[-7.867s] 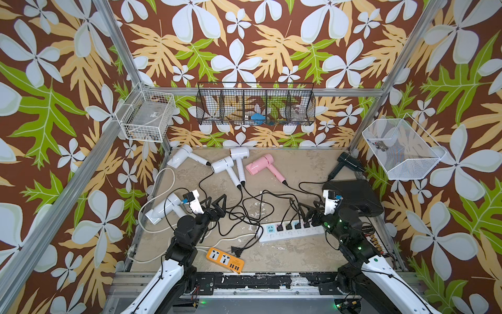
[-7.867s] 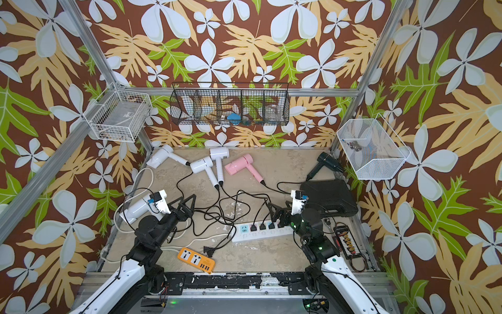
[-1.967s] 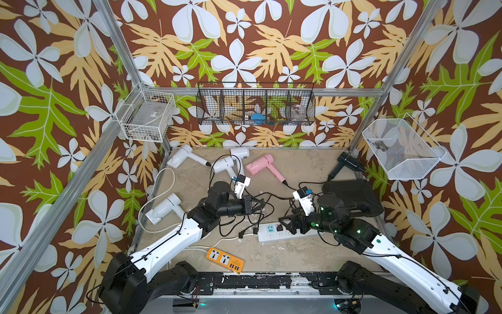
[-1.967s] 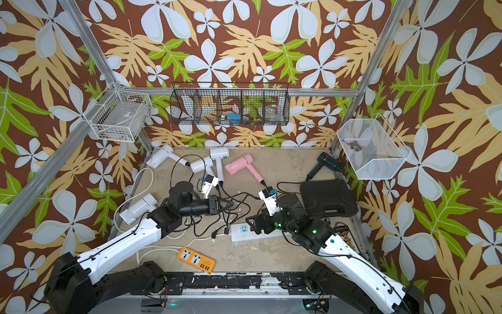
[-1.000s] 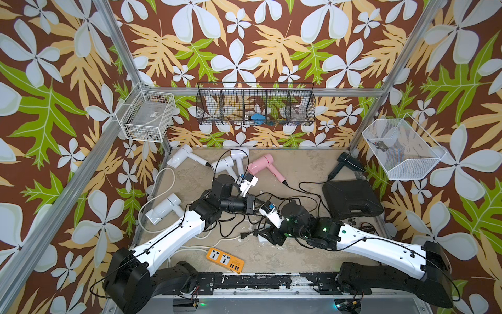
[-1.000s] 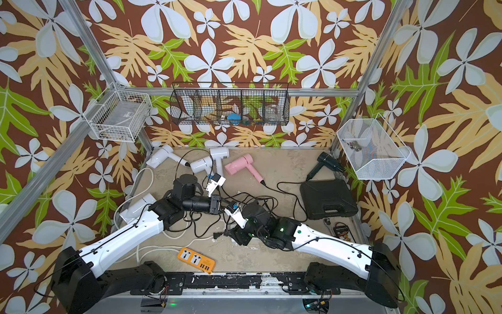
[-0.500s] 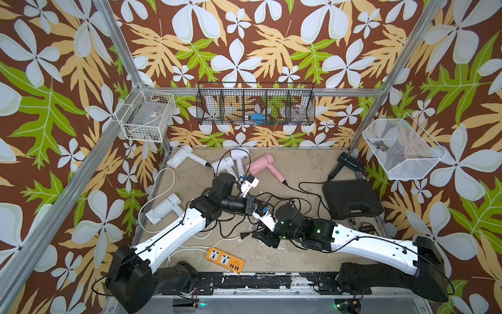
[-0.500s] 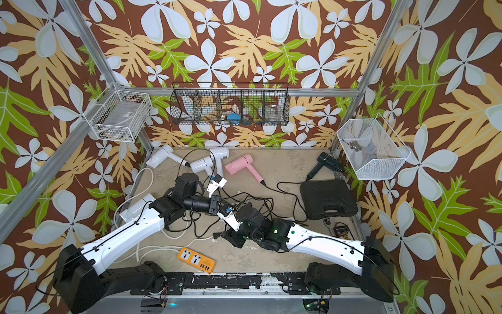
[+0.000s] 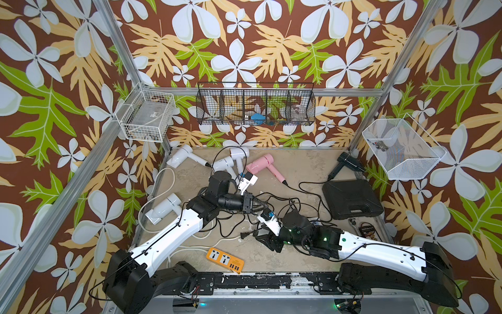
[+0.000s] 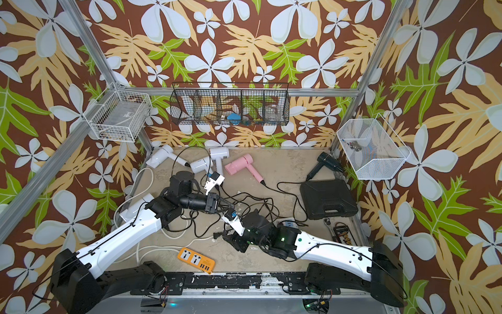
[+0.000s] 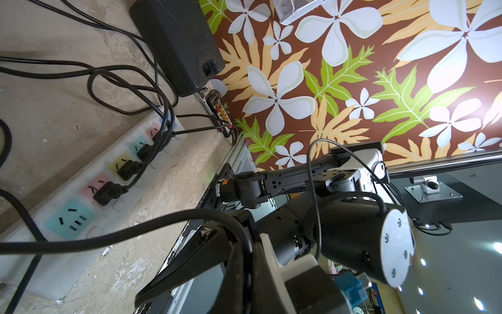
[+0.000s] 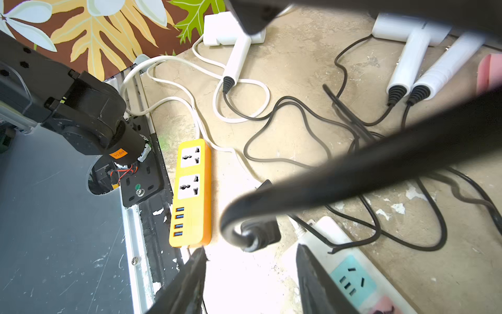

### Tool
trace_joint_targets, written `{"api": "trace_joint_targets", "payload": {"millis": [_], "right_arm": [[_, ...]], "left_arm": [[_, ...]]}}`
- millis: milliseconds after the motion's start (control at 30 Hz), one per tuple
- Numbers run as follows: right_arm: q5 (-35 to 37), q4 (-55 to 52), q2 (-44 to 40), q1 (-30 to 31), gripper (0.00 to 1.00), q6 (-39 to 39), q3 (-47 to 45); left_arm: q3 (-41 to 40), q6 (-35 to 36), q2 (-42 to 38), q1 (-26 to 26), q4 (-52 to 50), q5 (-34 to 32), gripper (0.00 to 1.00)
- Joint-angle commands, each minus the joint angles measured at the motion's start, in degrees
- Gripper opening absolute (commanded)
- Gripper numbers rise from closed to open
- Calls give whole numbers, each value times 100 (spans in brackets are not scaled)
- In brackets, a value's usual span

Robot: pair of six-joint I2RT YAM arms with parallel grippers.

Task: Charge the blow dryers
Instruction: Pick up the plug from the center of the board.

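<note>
Six blow dryers lie on the floor: white ones at the back [image 9: 180, 159] [image 9: 226, 163] [image 9: 239, 153] and at the left [image 9: 163, 208], a pink one [image 9: 260, 165], and a black one [image 9: 346, 163]. Their black cords tangle in the middle. My left gripper [image 9: 258, 205] [image 11: 245, 258] is shut on a black cord [image 11: 163, 223], held above the floor. My right gripper [image 9: 264, 239] [image 12: 250, 271] is open and well above the floor. A loose black plug [image 12: 260, 231] [image 9: 245, 235] lies just beyond its fingertips. The white power strip [image 11: 89, 195] [image 12: 347, 261] has several plugs in it and a free blue socket.
An orange power strip [image 9: 225, 259] lies near the front edge, left of my right gripper. A black case [image 9: 351, 198] and a small bit set [image 9: 366, 231] sit at the right. Wire baskets [image 9: 255, 107] hang on the walls. A white cable [image 9: 168, 190] loops along the left side.
My right arm has reached left toward the loose plug, and its jaws have narrowed somewhat. My left gripper has closed on the cord, shifting slightly right.
</note>
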Motion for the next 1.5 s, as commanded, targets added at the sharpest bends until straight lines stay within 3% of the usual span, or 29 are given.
{"api": "trace_joint_targets", "payload": {"millis": [0,467,700,933,1267,1467], "right_arm": [[-63,111,82,0,53,37,4],[-23,218,209,1,44,2,85],[827,320,-148,-1,54,-7,-74],[1053,998,-606,-6,56,-327,-510],[-166,1602,-588,-10,66,-730,-851],[-381,1646,-481,-16,65,-737,-828]], "left_arm": [[-48,-222,-26,42,456,323,0],[-104,-441,-27,77,657,468,0],[-97,-420,-86,70,537,479,0],[-110,-653,-128,79,540,559,0],[-157,-997,-53,84,695,586,0],[-184,-1139,4,87,882,604,0]]}}
